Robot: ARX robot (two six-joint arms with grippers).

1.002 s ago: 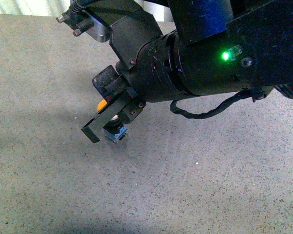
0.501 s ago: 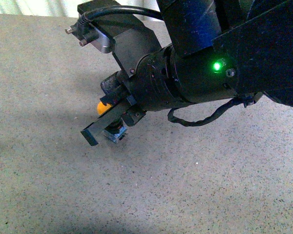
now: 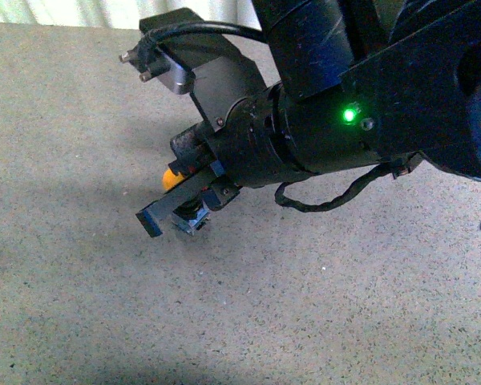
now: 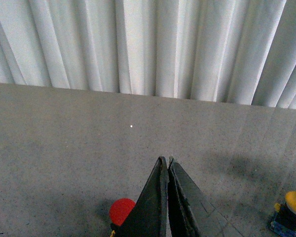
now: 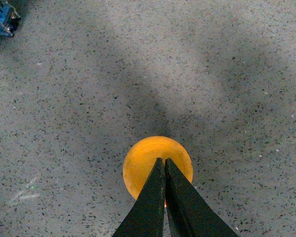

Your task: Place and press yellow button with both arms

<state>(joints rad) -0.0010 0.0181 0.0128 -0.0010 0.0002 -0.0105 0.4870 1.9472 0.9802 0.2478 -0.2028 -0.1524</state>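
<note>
Our right gripper (image 5: 164,160) has its fingers pinched together, holding nothing, with the tips over the dome of the yellow button (image 5: 142,160), which stands upright on the speckled table (image 5: 246,74). We judge the press is in hand. Next calls for a straight, centred push down. Our left gripper (image 4: 166,160) is likewise closed, near a red cap (image 4: 121,211).

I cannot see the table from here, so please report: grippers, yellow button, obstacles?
Left gripper shut, empty. Right gripper shut, tips over the yellow button; contact unclear. Red round object close to left gripper.
</note>
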